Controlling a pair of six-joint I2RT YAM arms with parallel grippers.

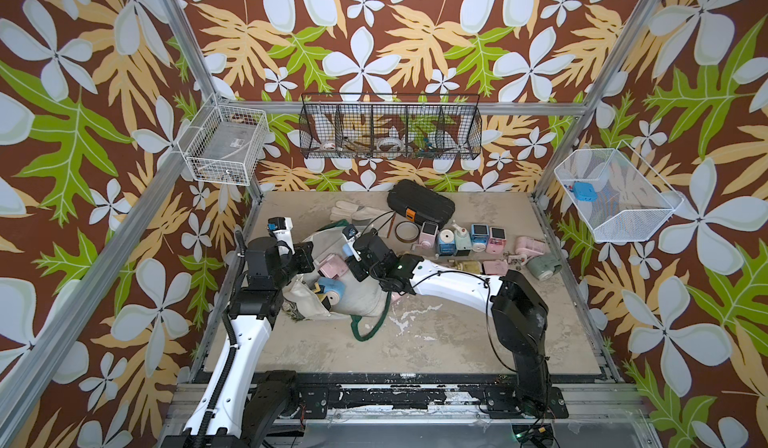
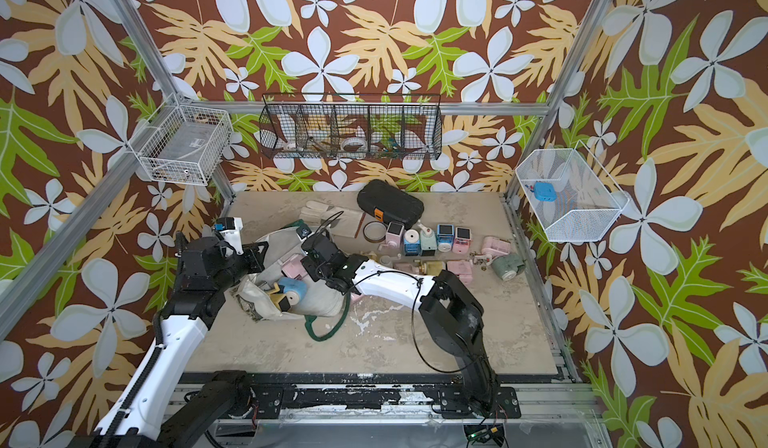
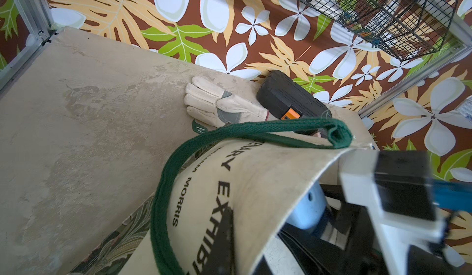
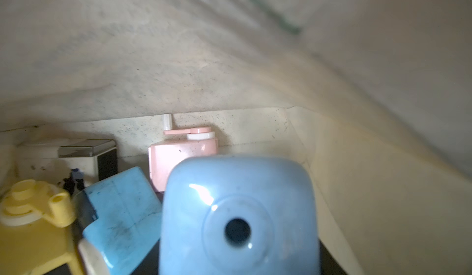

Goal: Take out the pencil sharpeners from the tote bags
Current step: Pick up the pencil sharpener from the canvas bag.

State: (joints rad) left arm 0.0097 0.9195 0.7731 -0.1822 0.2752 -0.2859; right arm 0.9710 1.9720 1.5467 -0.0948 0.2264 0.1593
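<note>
Right wrist view has a pale blue pencil sharpener (image 4: 238,210) straight ahead, close before the right gripper (image 1: 356,270) inside the tote bag (image 1: 363,300), whose jaws are unseen and grip uncertain, while the left gripper (image 1: 308,258) pinches the rim.

In both top views you look from high above the front edge down on the desk (image 1: 436,342), toward the back wall (image 1: 374,50); the two share nearly all. Your left wrist camera looks along the outside of the tote bag (image 3: 268,184) to the glove (image 3: 212,100) and the black case (image 3: 283,95), seen from above too. Your right wrist camera is inside the bag, very near a blue sharpener (image 4: 237,197).
</note>
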